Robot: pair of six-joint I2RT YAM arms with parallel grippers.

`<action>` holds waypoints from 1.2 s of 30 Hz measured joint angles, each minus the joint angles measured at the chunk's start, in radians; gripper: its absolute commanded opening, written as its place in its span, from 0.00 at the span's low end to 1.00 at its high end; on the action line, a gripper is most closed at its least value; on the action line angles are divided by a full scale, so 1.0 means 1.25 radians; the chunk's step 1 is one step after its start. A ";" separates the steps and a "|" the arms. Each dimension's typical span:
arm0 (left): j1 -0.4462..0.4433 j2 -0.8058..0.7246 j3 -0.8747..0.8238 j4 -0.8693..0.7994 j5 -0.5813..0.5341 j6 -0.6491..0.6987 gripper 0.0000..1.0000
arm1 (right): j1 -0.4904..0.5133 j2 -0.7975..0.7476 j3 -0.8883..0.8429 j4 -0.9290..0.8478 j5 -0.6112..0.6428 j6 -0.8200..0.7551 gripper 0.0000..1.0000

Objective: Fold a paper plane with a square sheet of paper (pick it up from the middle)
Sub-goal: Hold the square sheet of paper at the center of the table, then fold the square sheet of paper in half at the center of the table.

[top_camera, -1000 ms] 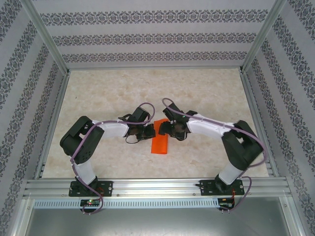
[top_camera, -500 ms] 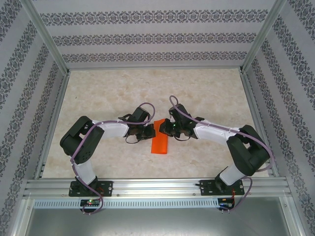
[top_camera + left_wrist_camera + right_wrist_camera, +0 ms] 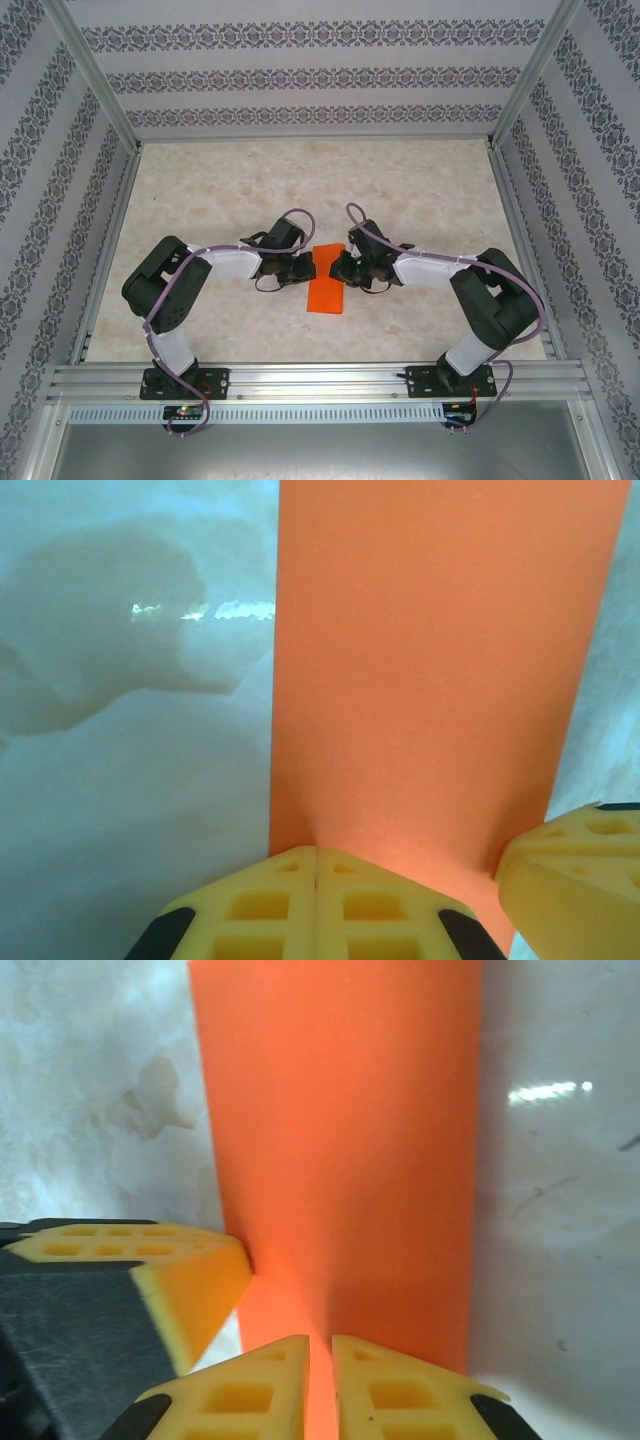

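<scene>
Paper sheet [image 3: 327, 290] on table [image 3: 250, 180] centre; left hand [image 3: 309, 268] at the sheet's left side, right hand [image 3: 336, 268] at its right side.

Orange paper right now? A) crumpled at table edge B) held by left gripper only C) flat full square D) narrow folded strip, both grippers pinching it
B: the paper is a narrow strip, with only the left gripper closed on it and the right gripper part open over it.
</scene>
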 measured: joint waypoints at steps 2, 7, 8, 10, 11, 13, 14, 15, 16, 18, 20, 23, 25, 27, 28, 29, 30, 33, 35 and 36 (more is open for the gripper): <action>0.000 0.000 -0.001 0.001 0.000 0.000 0.00 | -0.003 0.004 -0.015 0.008 -0.003 -0.004 0.17; 0.000 0.001 -0.002 0.004 0.001 0.000 0.00 | -0.009 0.023 -0.041 0.042 -0.017 -0.005 0.18; 0.000 0.001 -0.002 0.004 0.001 0.000 0.00 | -0.010 0.024 -0.044 0.049 -0.021 -0.005 0.18; 0.000 0.001 -0.002 0.004 0.001 0.000 0.00 | -0.014 0.023 -0.052 0.063 -0.027 -0.005 0.18; 0.000 0.001 -0.002 0.004 0.001 0.000 0.00 | -0.015 0.022 -0.055 0.068 -0.031 -0.005 0.19; 0.000 0.001 -0.002 0.004 0.001 0.000 0.00 | -0.015 0.016 -0.057 0.069 -0.031 -0.007 0.19; 0.000 0.001 -0.002 0.004 0.001 0.001 0.00 | -0.015 0.012 -0.057 0.067 -0.030 -0.008 0.19; 0.000 0.001 -0.002 0.005 0.001 0.001 0.00 | -0.015 0.007 -0.057 0.063 -0.029 -0.010 0.19; 0.000 0.001 -0.002 0.004 0.001 0.002 0.00 | -0.015 -0.002 -0.057 0.054 -0.029 -0.011 0.19; 0.000 0.001 -0.002 0.005 0.001 0.003 0.00 | -0.015 -0.027 -0.057 0.043 -0.031 -0.013 0.19; 0.000 0.001 -0.002 0.005 0.001 0.003 0.00 | -0.015 -0.058 -0.057 0.040 -0.036 -0.015 0.19; 0.000 0.001 -0.002 0.005 0.001 0.003 0.00 | -0.013 -0.086 -0.057 0.043 -0.049 -0.016 0.19; 0.000 0.001 -0.002 0.005 0.001 0.003 0.00 | -0.009 -0.085 -0.058 0.047 -0.057 -0.014 0.19; 0.000 0.001 -0.002 0.005 0.001 0.003 0.00 | -0.005 -0.081 -0.067 0.062 -0.065 -0.009 0.19; 0.000 0.001 -0.002 0.005 0.001 0.003 0.00 | -0.004 -0.075 -0.077 0.075 -0.070 -0.004 0.19; 0.000 0.001 -0.002 0.005 0.001 0.003 0.00 | -0.002 -0.069 -0.085 0.082 -0.074 -0.002 0.19; 0.000 0.001 -0.002 0.005 0.001 0.003 0.00 | -0.002 -0.056 -0.095 0.091 -0.079 0.000 0.19; 0.000 0.001 -0.002 0.005 0.001 0.003 0.00 | -0.002 -0.016 -0.119 0.109 -0.085 0.005 0.19; 0.000 0.001 -0.002 0.005 0.001 0.003 0.00 | -0.004 -0.014 -0.125 0.128 -0.093 0.006 0.19; 0.000 0.001 -0.002 0.005 0.001 0.003 0.00 | -0.003 -0.013 -0.129 0.136 -0.094 0.005 0.19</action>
